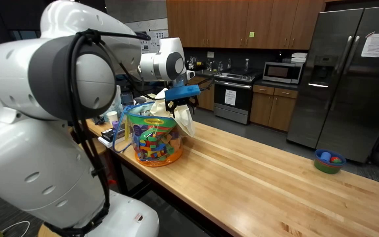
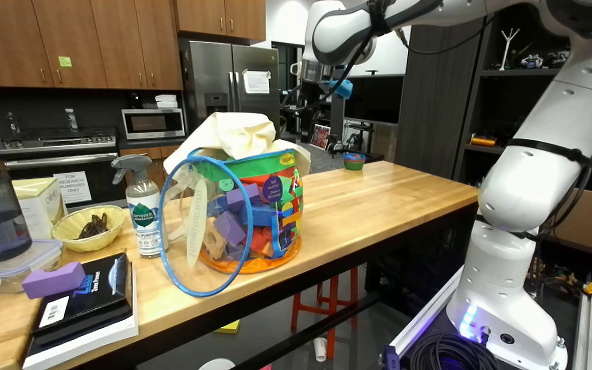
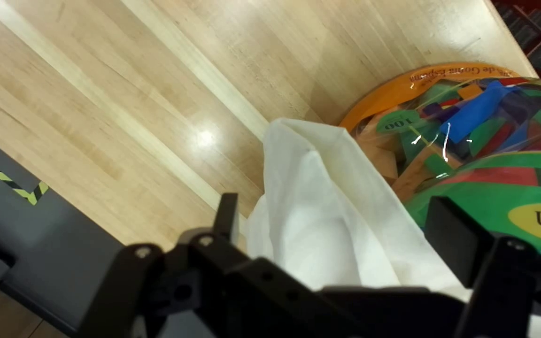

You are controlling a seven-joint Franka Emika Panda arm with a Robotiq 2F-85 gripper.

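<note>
The cloth (image 2: pixel 239 134) lies over the top of the bag (image 2: pixel 256 165) and hangs down its outside. Your gripper (image 3: pixel 338 225) is above that hanging part with its jaws spread wide, the cloth showing between them in the wrist view; whether they touch it, you cannot tell. On the bag you can read "Imaginarium", "100" and "de Goma Espuma". Beside the bag stands a spray bottle (image 2: pixel 144 213) labelled "Seventh Generation"; well apart from the bag sit the bowls (image 1: pixel 328 169). Beyond it, a sign (image 2: pixel 73 186) on the stove (image 2: pixel 105 177) says "FOR RESEARCH PURPOSES ONLY".
</note>
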